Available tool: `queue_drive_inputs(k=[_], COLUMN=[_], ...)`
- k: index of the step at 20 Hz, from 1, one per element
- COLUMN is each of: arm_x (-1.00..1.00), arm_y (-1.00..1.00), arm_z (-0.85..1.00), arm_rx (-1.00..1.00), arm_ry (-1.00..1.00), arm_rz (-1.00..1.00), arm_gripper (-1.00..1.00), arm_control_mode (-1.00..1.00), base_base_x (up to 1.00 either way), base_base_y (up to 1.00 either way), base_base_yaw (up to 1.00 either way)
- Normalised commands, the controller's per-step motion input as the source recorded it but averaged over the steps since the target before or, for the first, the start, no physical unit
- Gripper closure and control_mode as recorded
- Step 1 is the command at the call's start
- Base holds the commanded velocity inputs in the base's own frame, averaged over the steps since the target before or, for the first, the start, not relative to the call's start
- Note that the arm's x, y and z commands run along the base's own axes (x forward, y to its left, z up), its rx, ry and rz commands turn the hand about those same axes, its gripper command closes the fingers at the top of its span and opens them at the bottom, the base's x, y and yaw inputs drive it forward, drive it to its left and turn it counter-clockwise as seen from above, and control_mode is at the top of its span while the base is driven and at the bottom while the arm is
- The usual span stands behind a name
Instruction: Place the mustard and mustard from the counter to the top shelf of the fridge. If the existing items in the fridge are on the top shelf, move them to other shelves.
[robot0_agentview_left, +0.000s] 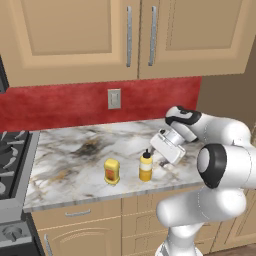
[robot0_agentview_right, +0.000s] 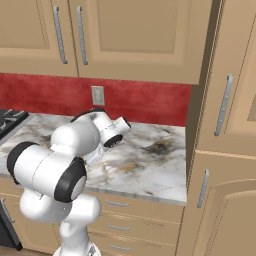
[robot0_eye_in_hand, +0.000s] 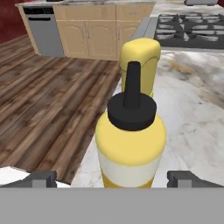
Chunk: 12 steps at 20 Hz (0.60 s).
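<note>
Yellow bottle (robot0_eye_in_hand: 130, 144) stands upright near the counter (robot0_agentview_left: 75, 165) front edge, the jar (robot0_agentview_left: 111, 171) at its 9 o'clock. Coming at a downward slant from 3 o'clock, the gripper (robot0_eye_in_hand: 118, 179) has jaws spread wide, apparently to straddle the bottle for a side grasp.

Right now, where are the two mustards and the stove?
mustard jar (robot0_agentview_left: 112, 171), left base view, on its orange label.
mustard bottle (robot0_eye_in_hand: 130, 144), hand view, on its yellow body.
stove (robot0_agentview_left: 11, 160), left base view, on its black grate.

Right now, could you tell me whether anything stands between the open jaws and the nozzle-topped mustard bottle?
Nothing visible does: the mustard bottle stands upright on the counter, directly ahead of the gripper. The squat jar stands just behind it.
</note>
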Motion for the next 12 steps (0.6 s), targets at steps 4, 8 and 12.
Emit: queue_drive_inputs(k=[4, 8, 12], arm_x=[0.0, 0.0, 0.0], arm_y=[0.24, 0.18, 0.02], arm_z=[0.0, 0.0, -0.01], arm_rx=[0.0, 0.0, 0.0], arm_ry=[0.0, 0.0, 0.0], arm_rz=[-0.05, -0.05, -0.04], arm_gripper=[-1.0, -1.0, -1.0], arm_control_mode=[-1.0, -1.0, -1.0], base_base_x=[0.0, 0.0, 0.0], base_base_y=[0.0, 0.0, 0.0], base_base_yaw=[0.0, 0.0, 0.0])
